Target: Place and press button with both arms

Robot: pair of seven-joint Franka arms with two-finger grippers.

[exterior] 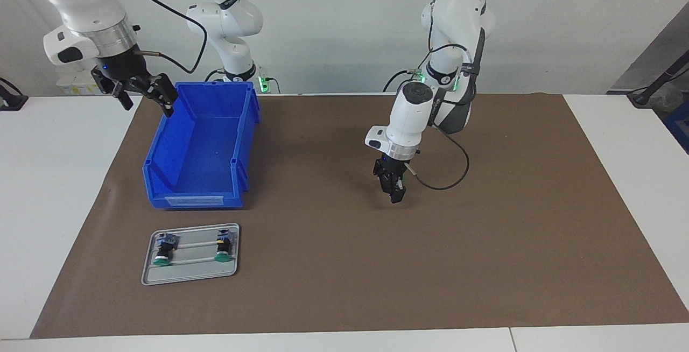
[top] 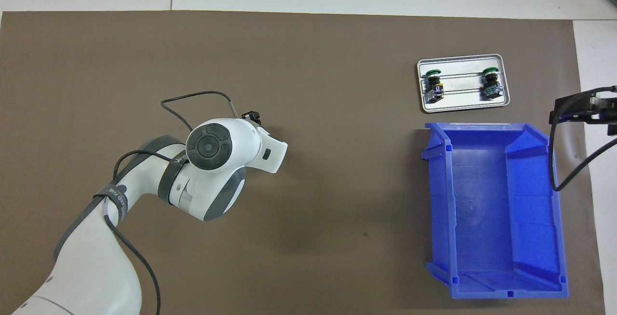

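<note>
Two green-capped buttons lie on their sides on a small metal tray, one toward the right arm's end and one beside it; both also show in the overhead view. No third button shows. My left gripper points down, low over the middle of the brown mat; in the overhead view only its tip shows past the wrist. My right gripper is open and empty, raised over the mat's edge beside the blue bin, and shows in the overhead view.
The empty blue bin stands on the brown mat at the right arm's end, nearer to the robots than the tray. White table surrounds the mat.
</note>
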